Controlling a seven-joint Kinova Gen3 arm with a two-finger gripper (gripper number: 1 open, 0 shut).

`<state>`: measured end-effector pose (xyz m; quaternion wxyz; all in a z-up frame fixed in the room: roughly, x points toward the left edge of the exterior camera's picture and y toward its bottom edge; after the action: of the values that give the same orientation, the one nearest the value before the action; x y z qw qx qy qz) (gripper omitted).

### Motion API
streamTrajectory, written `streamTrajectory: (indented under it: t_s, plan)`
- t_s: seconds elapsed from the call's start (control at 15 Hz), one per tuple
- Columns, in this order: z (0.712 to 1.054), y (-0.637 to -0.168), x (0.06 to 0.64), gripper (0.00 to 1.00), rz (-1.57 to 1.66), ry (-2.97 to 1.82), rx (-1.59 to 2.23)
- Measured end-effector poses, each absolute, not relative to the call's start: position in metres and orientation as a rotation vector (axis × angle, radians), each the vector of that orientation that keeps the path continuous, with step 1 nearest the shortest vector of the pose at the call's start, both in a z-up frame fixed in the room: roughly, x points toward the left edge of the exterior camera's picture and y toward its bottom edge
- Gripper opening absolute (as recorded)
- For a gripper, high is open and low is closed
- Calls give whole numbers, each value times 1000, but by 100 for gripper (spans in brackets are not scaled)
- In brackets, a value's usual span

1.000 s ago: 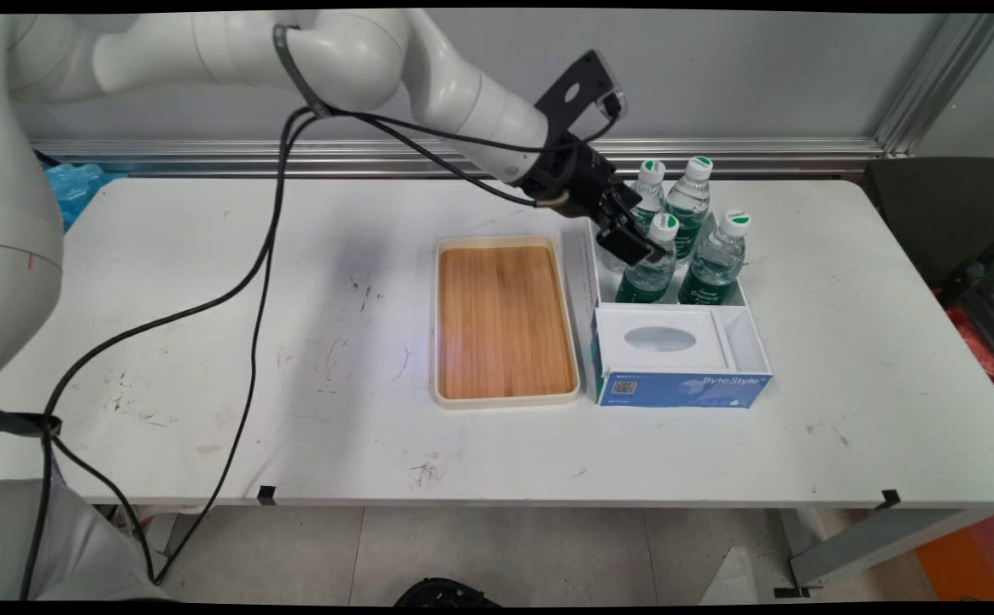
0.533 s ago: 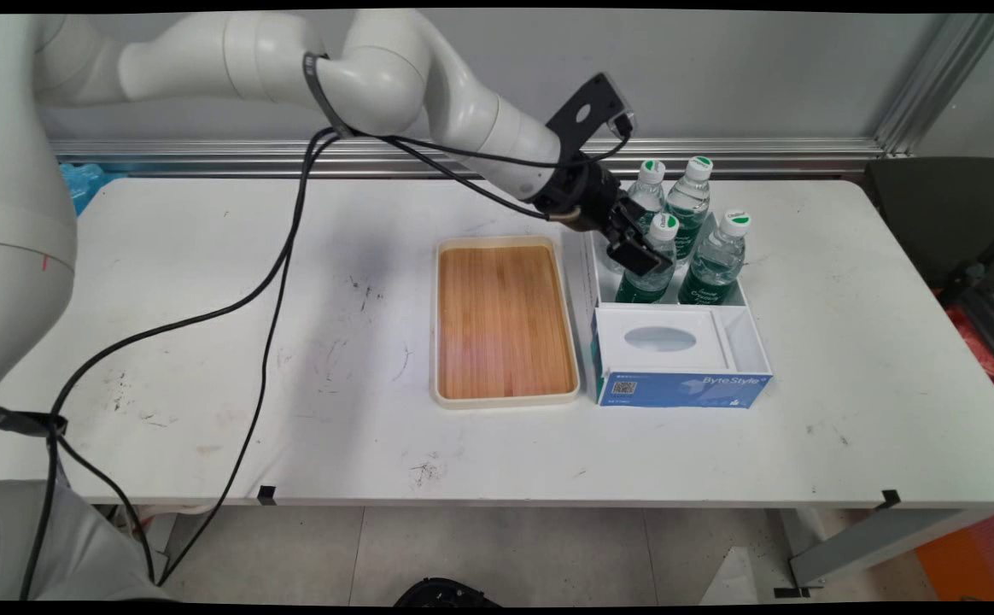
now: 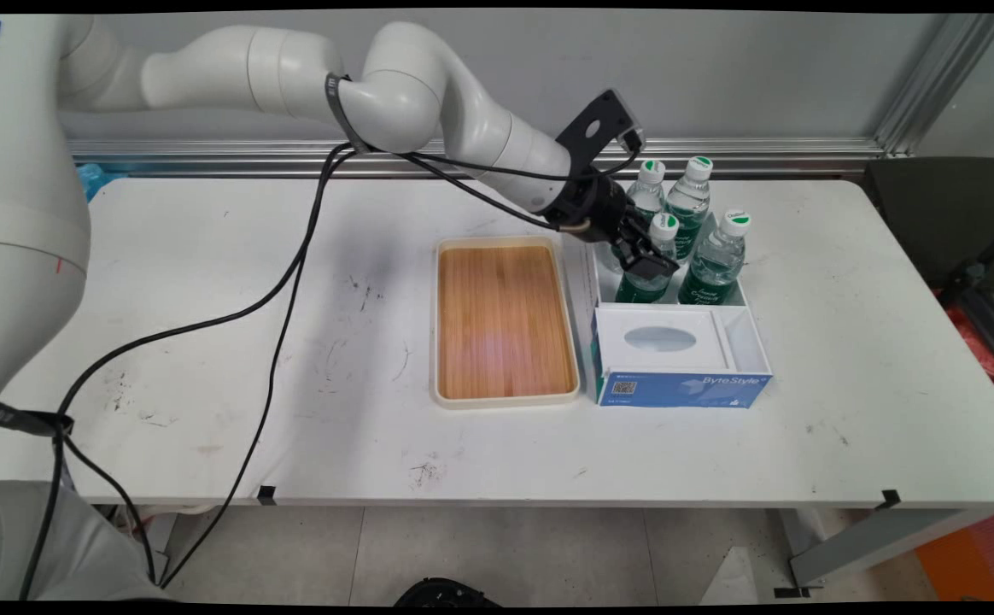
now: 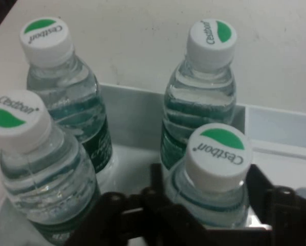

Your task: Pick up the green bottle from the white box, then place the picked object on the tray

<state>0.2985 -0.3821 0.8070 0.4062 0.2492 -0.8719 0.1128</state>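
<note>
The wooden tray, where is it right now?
In the main view the wooden tray lies mid-table, just left of the white box holding four water bottles.

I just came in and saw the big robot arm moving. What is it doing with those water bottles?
The white robot arm has brought its black tool down over one small clear water bottle with a white and green cap, with a finger on either side of the bottle's neck. That bottle stands with three others in a white open box, next to a tissue box. A bamboo tray with a cream rim lies beside the box with nothing on it.
</note>
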Motion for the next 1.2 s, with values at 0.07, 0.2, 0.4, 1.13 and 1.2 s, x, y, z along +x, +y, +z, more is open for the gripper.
streamTrajectory:
  t_s: [0.07, 0.2, 0.4, 1.13, 1.2]
  plan:
    - [806, -382, 298, 0, 283, -2201, 627]
    - [803, -382, 298, 0, 280, -2205, 623]
    - [803, -383, 299, 0, 284, -2207, 611]
    - [862, -381, 321, 0, 332, -2158, 513]
    - [867, -377, 326, 0, 327, -2160, 506]
